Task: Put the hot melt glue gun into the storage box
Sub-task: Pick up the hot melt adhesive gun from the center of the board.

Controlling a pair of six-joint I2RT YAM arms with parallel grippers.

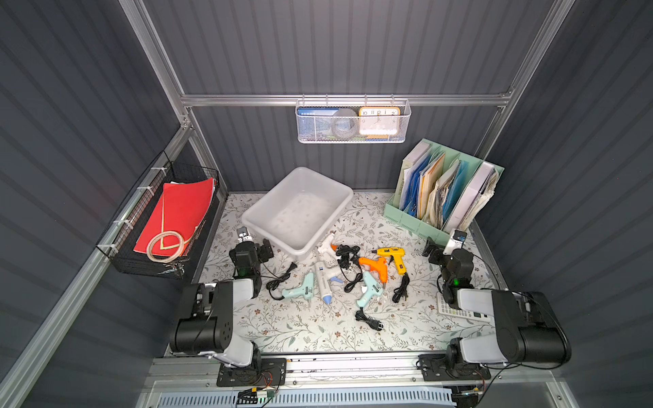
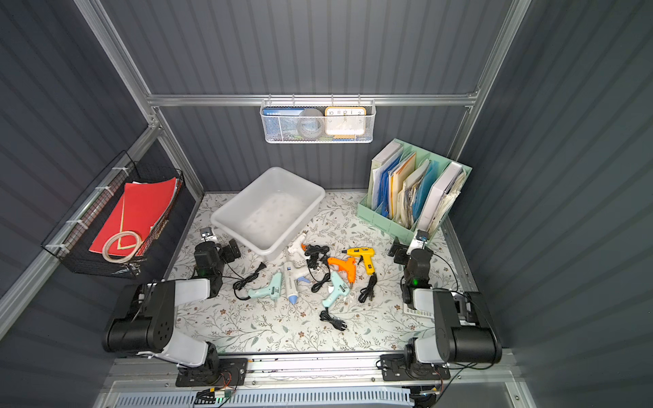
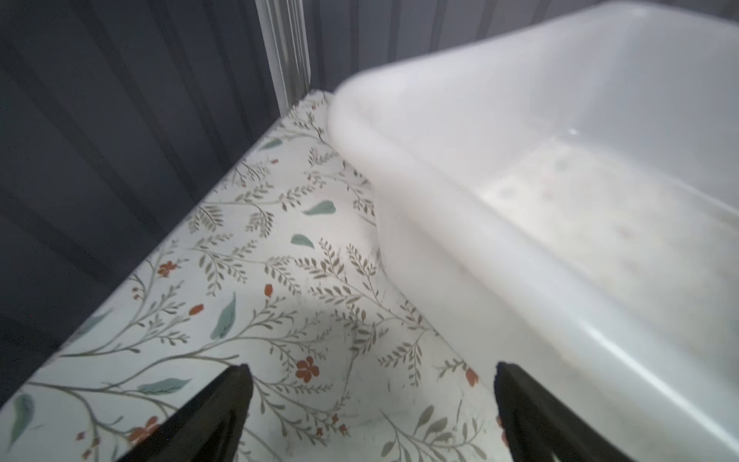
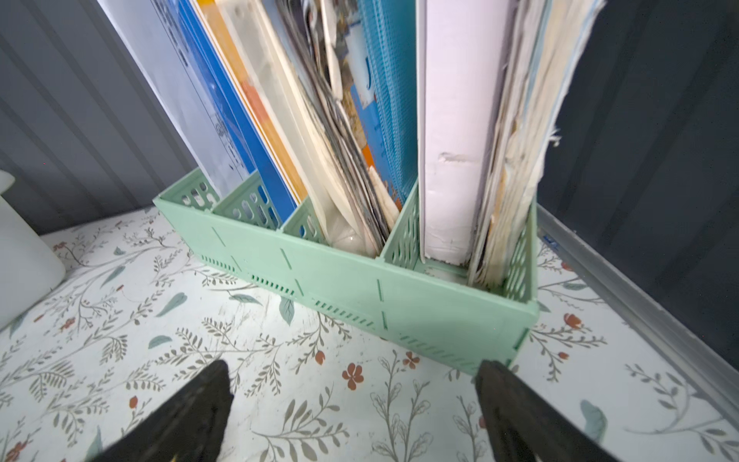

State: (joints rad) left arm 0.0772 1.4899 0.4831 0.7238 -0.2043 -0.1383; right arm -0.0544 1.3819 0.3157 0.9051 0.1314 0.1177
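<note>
A mint glue gun [image 1: 300, 287], a blue-tipped white gun [image 1: 321, 279], an orange-tipped white gun [image 1: 325, 248], an orange gun [image 1: 371, 263], a second mint gun [image 1: 369, 288] and a yellow gun [image 1: 392, 252] lie on their sides mid-desk, black cords tangled among them. The storage box [image 1: 272, 237], a translucent whitish tub, sits askew toward the back left corner, the orange-tipped gun just beside it. The left pincer [image 3: 372, 380], jaws wide apart and holding nothing, hovers beside the box's left corner. The right pincer [image 4: 354, 372], equally wide, faces a mint file organiser [image 4: 360, 288] at the back right corner, well apart from all six. The desk [image 1: 300, 332] wears a floral cover. Dark ribbed walls carry a black wire basket [image 1: 152, 269] and a white mesh basket [image 1: 318, 134].
</note>
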